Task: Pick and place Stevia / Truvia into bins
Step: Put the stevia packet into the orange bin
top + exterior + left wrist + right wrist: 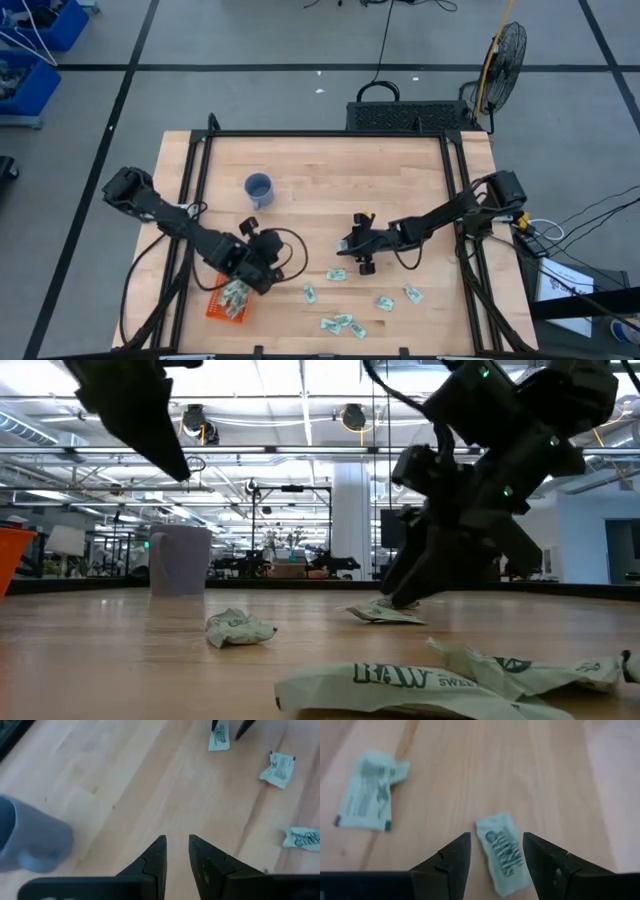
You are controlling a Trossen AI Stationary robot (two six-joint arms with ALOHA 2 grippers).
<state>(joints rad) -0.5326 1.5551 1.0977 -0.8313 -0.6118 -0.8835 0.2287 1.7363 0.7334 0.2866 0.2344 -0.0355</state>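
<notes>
The worktop (330,170) is pale wood in glued strips with a visible grain, framed by dark rails, and stands on a grey floor crossed by dark lines. A black fan (503,55) stands beyond its far right corner, and blue crates (30,60) sit off to the far left. The low view looks into a wide hall with ceiling trusses and round lamps.

Near the front left corner lies the orange mesh bin (222,307), already holding a few sachets (236,293). The left gripper (258,272) hovers at the bin's far edge — its fingers nearly closed with a thin gap, holding nothing. A blue-grey cup (258,188) stands toward the far left of the worktop.

The right gripper (492,851) is low near the centre, fingers spread open on either side of a sachet (503,852) that lies flat on the wood, not yet pinched. Another sachet (367,792), creased at one corner, lies just beside it.

More crumpled pale green sachets (345,325) are scattered along the front edge — one in the low view reads "RAW" (390,682). The print on the others is too blurred to read.
</notes>
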